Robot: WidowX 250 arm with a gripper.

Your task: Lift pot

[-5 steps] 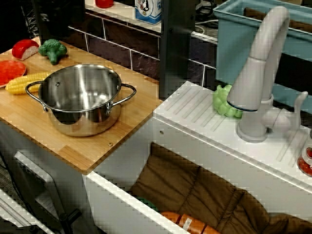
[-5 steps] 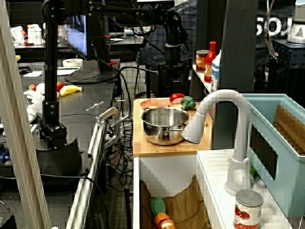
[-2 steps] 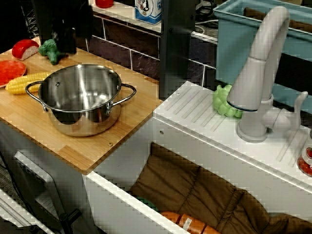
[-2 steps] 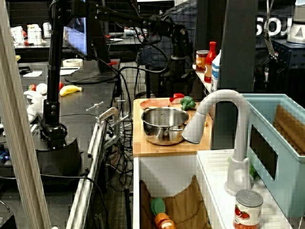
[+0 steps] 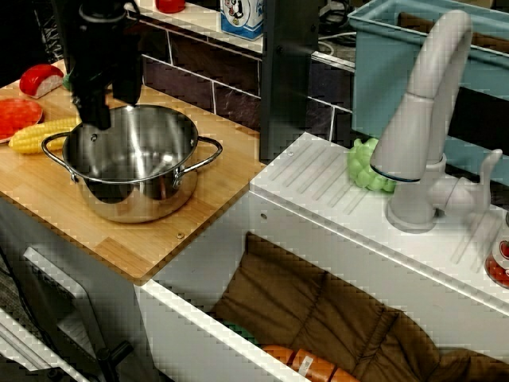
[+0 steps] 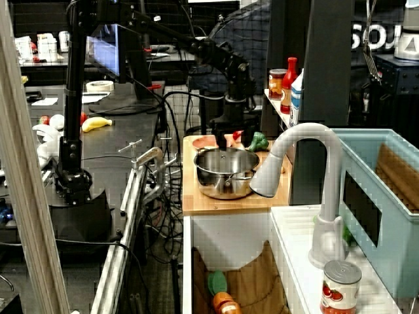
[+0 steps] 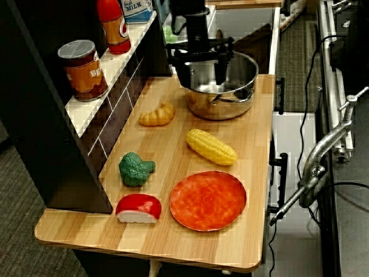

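Gripper (image 7: 200,71) first: mine hangs over the near rim of the pot (image 5: 131,163), fingers (image 7: 185,74) spread wide and pointing down, one outside the wall and the other just inside the bowl as the view along the counter shows it. I cannot tell from any view whether a finger touches the steel. In the view over the sink my wrist is a dark block covering the pot's back-left rim.

That shiny steel pot sits flat on the wooden counter (image 7: 253,190), near the end that meets the white sink unit (image 5: 318,187). One loop handle (image 5: 208,151) points toward the sink, the other toward the corn. Its front wall stands a little back from the counter's open front edge, with bare wood between.

Behind the pot, a toy croissant (image 7: 157,115) lies near the brick-patterned back wall (image 7: 112,118). The corn cob (image 7: 211,146) lies just beyond the pot, close but apart. Farther along are the broccoli (image 7: 135,168), an orange plate (image 7: 207,199) and a red-and-white piece (image 7: 138,208), all well apart from the pot.

Above the back wall a shelf carries a can (image 7: 84,68) and a red bottle (image 7: 113,25). The grey faucet (image 5: 421,127) rises well to the sink side.
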